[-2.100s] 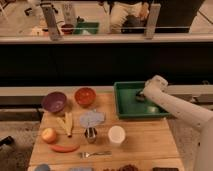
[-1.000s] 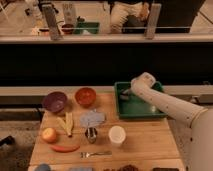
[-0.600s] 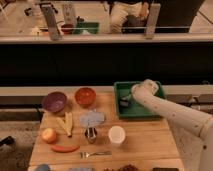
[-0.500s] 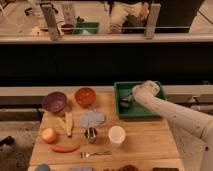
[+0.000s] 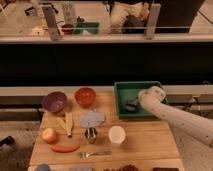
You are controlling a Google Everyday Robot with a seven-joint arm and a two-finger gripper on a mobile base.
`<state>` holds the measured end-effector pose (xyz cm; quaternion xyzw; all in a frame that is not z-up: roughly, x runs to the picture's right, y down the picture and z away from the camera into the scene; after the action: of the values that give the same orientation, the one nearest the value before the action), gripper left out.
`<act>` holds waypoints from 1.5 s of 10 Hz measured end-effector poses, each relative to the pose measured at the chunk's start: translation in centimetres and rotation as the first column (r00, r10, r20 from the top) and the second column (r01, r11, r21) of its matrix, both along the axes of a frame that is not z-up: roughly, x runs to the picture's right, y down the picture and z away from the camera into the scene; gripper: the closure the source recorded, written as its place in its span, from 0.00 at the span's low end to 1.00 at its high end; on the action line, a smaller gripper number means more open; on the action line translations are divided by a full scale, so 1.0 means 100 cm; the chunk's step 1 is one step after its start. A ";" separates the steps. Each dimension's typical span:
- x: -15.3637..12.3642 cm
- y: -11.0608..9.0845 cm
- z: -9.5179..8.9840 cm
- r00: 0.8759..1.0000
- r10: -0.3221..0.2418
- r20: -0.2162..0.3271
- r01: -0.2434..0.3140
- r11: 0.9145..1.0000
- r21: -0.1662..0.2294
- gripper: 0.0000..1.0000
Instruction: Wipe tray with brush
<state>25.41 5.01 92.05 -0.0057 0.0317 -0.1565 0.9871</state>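
1. The gripper (image 5: pixel 135 103) sits low inside the green tray (image 5: pixel 125 87), toward the side away from the red bowl. I cannot tell whether it is clamped or loose.
2. A dark shape at its tip, probably the brush (image 5: pixel 131 107), meets the tray floor.
3. Pressing too hard could shove the tray away from the gripper toward that bowl.
4. A weak hold could let the brush twist out mid-stroke.
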 end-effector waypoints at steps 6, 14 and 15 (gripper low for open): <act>0.022 -0.008 -0.008 0.998 -0.007 -0.067 0.010 0.999 0.040 0.98; 0.070 -0.033 0.038 0.982 -0.003 -0.190 0.006 1.000 0.017 0.98; 0.066 -0.040 0.040 0.982 -0.008 -0.187 0.014 1.000 0.027 0.98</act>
<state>31.97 0.98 96.06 -0.0065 0.1266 -0.1603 0.9789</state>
